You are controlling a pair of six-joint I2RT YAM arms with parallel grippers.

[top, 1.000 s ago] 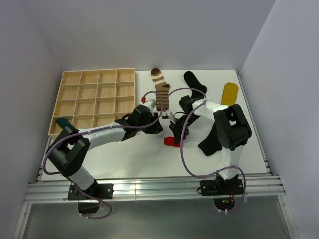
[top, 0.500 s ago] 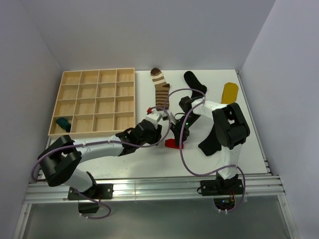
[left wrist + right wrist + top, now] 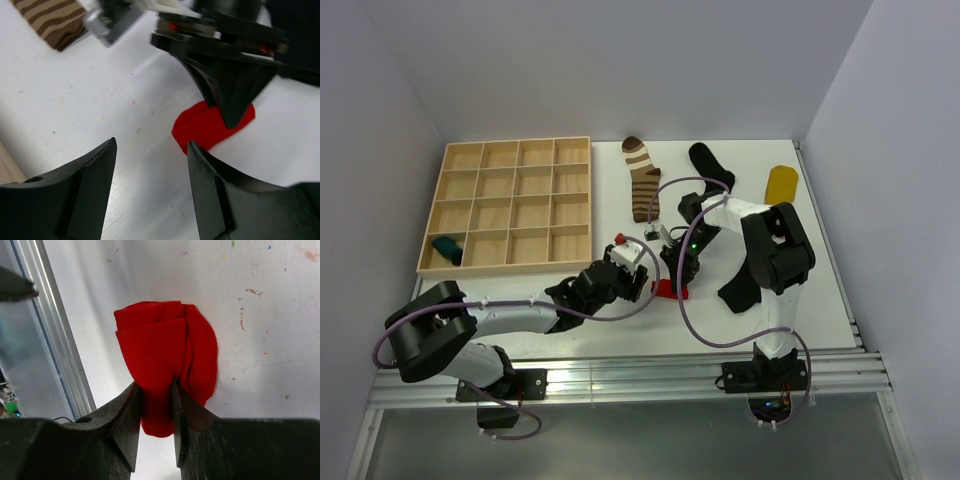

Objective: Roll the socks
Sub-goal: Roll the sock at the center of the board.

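red sock (image 3: 165, 355), folded on the white table (image 3: 260, 315): my right gripper (image 3: 155, 390) pinches its near end. my left gripper (image 3: 151, 145) hangs near it, jaws apart, released.

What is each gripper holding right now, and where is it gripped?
The right gripper pinches the folded red sock across its layers, at the end nearest its wrist camera. The left gripper is open and holds nothing.
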